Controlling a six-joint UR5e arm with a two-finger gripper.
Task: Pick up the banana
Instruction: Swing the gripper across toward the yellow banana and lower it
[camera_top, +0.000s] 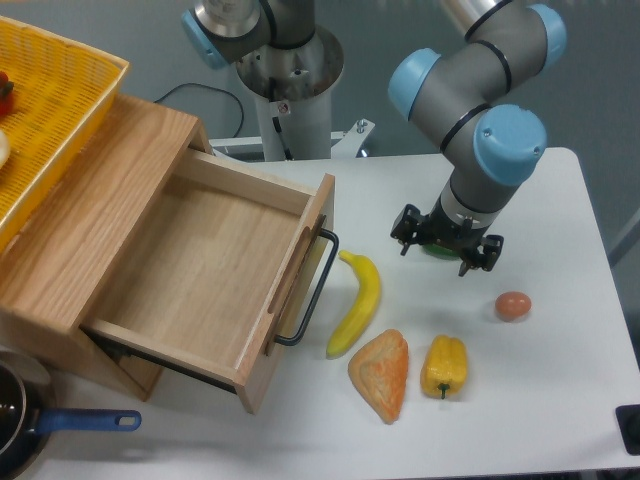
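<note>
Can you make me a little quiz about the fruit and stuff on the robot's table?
1. True or false: the pincer is holding the banana.
2. What lies nearest the banana's lower tip? A) the brown egg B) the orange-tan pastry C) the blue-handled pan
3. Fill in: the wooden drawer is pulled ____ and nothing lies inside.

Key
1. False. The banana lies on the white table, and the pincer hovers to its right, over the green pepper.
2. B
3. open
</note>
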